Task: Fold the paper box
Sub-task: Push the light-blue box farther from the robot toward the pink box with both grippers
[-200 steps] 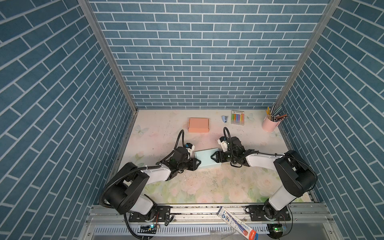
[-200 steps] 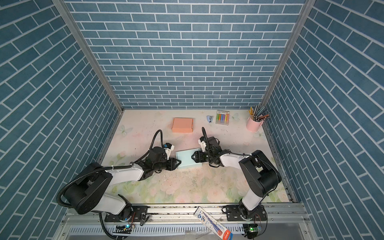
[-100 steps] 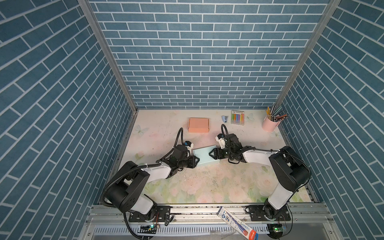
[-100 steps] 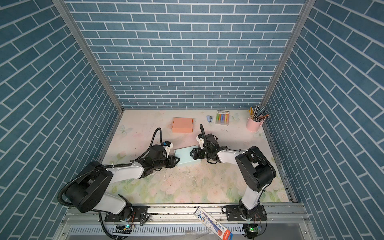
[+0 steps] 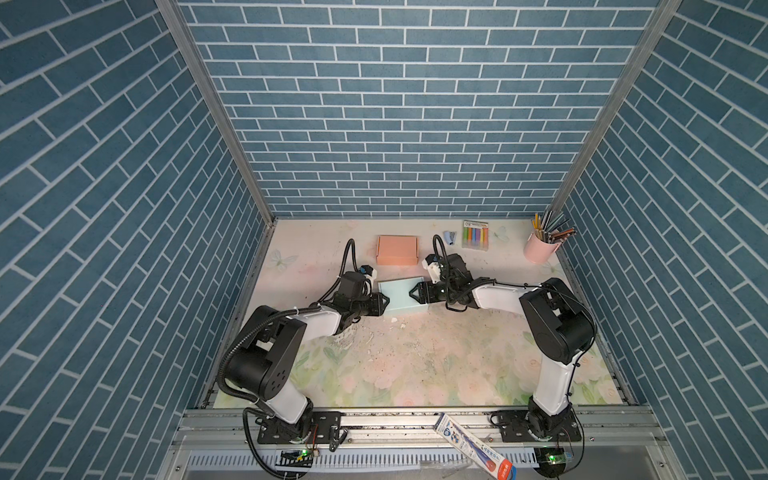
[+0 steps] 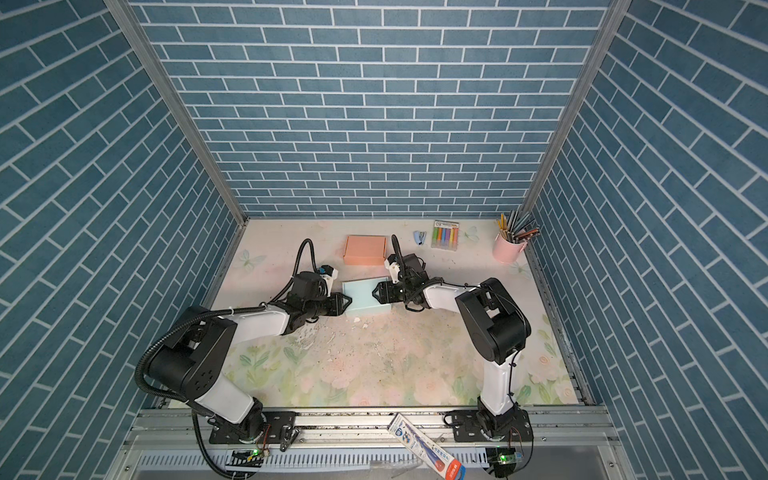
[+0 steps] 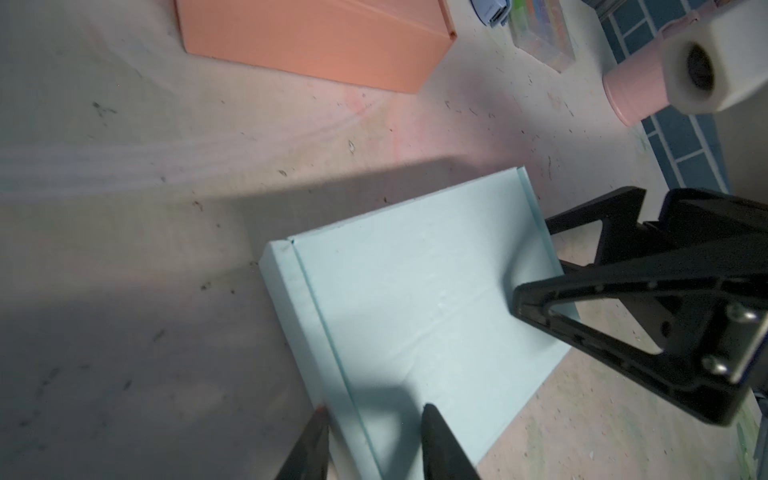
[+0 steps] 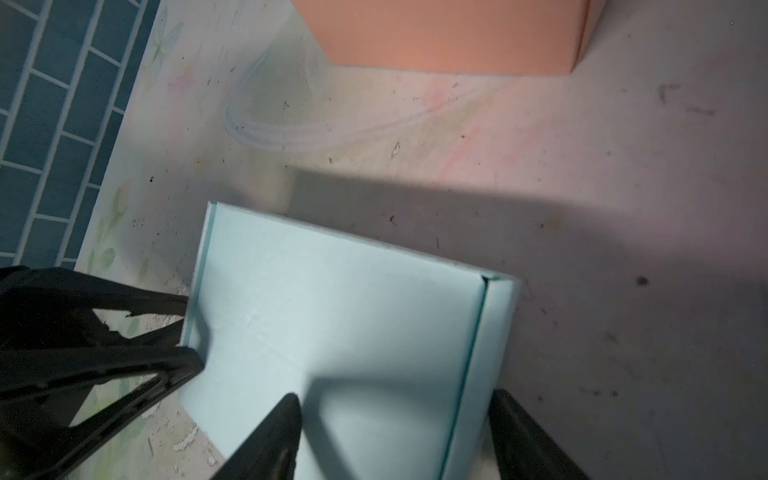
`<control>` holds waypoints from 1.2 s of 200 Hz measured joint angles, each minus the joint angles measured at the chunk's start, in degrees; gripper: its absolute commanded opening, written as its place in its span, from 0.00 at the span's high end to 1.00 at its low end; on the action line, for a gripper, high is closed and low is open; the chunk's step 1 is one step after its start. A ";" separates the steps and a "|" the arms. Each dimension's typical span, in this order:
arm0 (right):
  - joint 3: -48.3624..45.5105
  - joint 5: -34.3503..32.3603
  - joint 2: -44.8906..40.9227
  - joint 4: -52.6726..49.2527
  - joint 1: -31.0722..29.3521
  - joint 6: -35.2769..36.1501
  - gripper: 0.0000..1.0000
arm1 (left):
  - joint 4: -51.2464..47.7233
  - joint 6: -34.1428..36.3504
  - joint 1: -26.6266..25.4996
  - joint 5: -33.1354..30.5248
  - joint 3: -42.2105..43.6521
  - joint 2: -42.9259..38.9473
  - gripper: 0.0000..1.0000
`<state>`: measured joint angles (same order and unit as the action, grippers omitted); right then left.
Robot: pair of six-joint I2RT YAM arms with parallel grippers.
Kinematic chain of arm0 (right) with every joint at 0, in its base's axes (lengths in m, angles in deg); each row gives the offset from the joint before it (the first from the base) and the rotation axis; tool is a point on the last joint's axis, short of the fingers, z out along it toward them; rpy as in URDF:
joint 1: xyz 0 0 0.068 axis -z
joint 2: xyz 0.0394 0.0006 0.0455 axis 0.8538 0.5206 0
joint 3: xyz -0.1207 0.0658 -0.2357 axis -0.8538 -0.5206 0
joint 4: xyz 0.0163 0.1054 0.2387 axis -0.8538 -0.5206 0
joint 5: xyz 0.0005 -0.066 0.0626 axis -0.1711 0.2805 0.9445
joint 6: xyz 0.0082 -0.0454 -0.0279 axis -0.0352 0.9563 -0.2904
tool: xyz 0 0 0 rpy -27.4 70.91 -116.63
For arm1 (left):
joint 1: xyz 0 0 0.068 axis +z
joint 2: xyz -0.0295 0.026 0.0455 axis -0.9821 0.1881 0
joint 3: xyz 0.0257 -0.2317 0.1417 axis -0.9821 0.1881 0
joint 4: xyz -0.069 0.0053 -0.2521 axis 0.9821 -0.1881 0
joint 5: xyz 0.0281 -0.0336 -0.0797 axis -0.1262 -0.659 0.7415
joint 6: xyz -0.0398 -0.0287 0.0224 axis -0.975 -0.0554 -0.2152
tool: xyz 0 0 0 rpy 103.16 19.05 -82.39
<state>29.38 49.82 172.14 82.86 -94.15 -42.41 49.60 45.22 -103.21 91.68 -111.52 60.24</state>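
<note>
1. Near edge: a printed tube [image 5: 473, 446] lies slanted across the metal rail [image 5: 374, 430], well apart from the work.
2. Middle: the pale blue box [image 5: 401, 297] lies flat on the table between the two pincers. The left pincer [image 7: 372, 415] has its jaws closed on the box's left edge. The right pincer [image 8: 395, 397] has its jaws wide apart, astride the right edge. Only the left is clamped.
3. Just beyond: an orange box [image 5: 397, 250], apart from the blue one and near the right wrist.
4. Far right: a small blue stapler [image 5: 449, 237], a pack of markers [image 5: 475, 235] and a pink cup [image 5: 539, 251] of pencils.
5. Change: since one second ago, the blue box and both pincers have shifted slightly farther and leftward.
6. Setting: a scuffed floral mat [image 5: 415, 374] with white crumbs [image 5: 345, 338] by the left arm. Blue brick walls [image 5: 395, 104] enclose three sides.
</note>
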 measured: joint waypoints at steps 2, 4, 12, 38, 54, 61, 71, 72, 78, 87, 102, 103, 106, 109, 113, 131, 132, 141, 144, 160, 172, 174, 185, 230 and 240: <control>0.24 0.02 0.13 -0.07 0.00 0.00 0.28 | -0.07 0.07 0.13 0.02 -0.13 0.09 0.63; 0.48 0.15 0.31 -0.09 0.00 0.02 0.28 | -0.11 0.22 0.35 0.04 -0.35 0.26 0.64; 1.29 0.33 0.74 -0.26 0.02 0.07 0.28 | -0.31 0.61 1.14 0.17 -1.25 0.96 0.64; 3.45 0.96 2.14 -0.83 0.02 0.20 0.28 | -0.31 1.75 3.17 0.44 -3.69 3.15 0.64; 4.48 1.42 3.10 -1.33 0.02 0.20 0.28 | -0.31 2.21 3.98 0.52 -4.79 4.28 0.64; 4.92 1.46 3.48 -1.68 0.02 0.22 0.28 | -0.28 2.38 4.26 0.55 -5.27 4.83 0.64; 5.57 1.53 4.04 -2.16 0.02 0.22 0.28 | -0.17 2.54 4.57 0.79 -5.79 5.53 0.64; 5.62 1.53 4.09 -2.21 0.02 0.24 0.28 | -0.15 2.51 4.59 0.83 -5.81 5.57 0.64; 5.90 1.55 4.37 -2.29 0.02 0.26 0.28 | -0.09 2.56 4.72 0.87 -6.05 5.79 0.64; 6.12 1.55 4.66 -2.34 0.02 0.44 0.28 | -0.04 2.62 4.94 0.92 -6.38 6.12 0.64; 6.47 1.55 4.87 -2.45 0.02 0.52 0.28 | 0.00 2.75 5.14 1.03 -6.73 6.45 0.64; 6.49 1.51 4.87 -2.47 0.02 0.55 0.28 | 0.00 2.75 5.14 1.05 -6.73 6.45 0.64; 6.51 1.51 4.90 -2.47 0.02 0.57 0.28 | 0.00 2.78 5.14 1.05 -6.75 6.45 0.64; 6.51 1.49 4.90 -2.49 0.02 0.61 0.28 | -0.02 2.80 5.16 1.07 -6.75 6.45 0.64; 6.51 1.49 4.90 -2.51 0.02 0.61 0.28 | -0.02 2.86 5.18 1.09 -6.75 6.45 0.64; 6.51 1.46 4.90 -2.54 0.02 0.61 0.28 | -0.15 3.10 5.22 1.20 -6.91 6.54 0.64; 6.51 1.46 4.90 -2.54 0.02 0.61 0.28 | -0.17 3.10 5.22 1.20 -6.91 6.54 0.64; 6.51 1.44 4.90 -2.54 0.02 0.61 0.28 | -0.26 3.23 5.29 1.33 -7.08 6.64 0.64; 6.51 1.44 4.90 -2.54 0.02 0.61 0.28 | -0.26 3.28 5.31 1.36 -7.13 6.69 0.64; 6.51 1.38 4.90 -2.54 0.02 0.61 0.28 | -0.26 3.43 5.35 1.42 -7.28 6.86 0.64; 6.51 1.31 4.90 -2.56 0.02 0.61 0.27 | -0.13 3.45 5.40 1.51 -7.28 6.95 0.64; 6.51 1.33 4.90 -2.58 0.04 0.63 0.27 | -0.11 3.45 5.40 1.55 -7.28 6.95 0.64; 6.51 1.25 4.90 -2.62 0.02 0.66 0.26 | -0.07 3.45 5.40 1.55 -7.28 6.97 0.63; 6.51 1.25 4.87 -2.60 -0.04 1.75 0.07 | 0.15 3.52 5.40 2.99 -7.28 7.26 0.48; 6.51 1.11 4.87 -2.58 -0.04 1.84 0.05 | 0.22 3.63 5.42 3.26 -7.28 7.26 0.45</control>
<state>35.90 50.94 177.01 80.28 -94.20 -40.58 49.82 48.85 -97.79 94.93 -118.80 67.50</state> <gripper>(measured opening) 0.922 0.520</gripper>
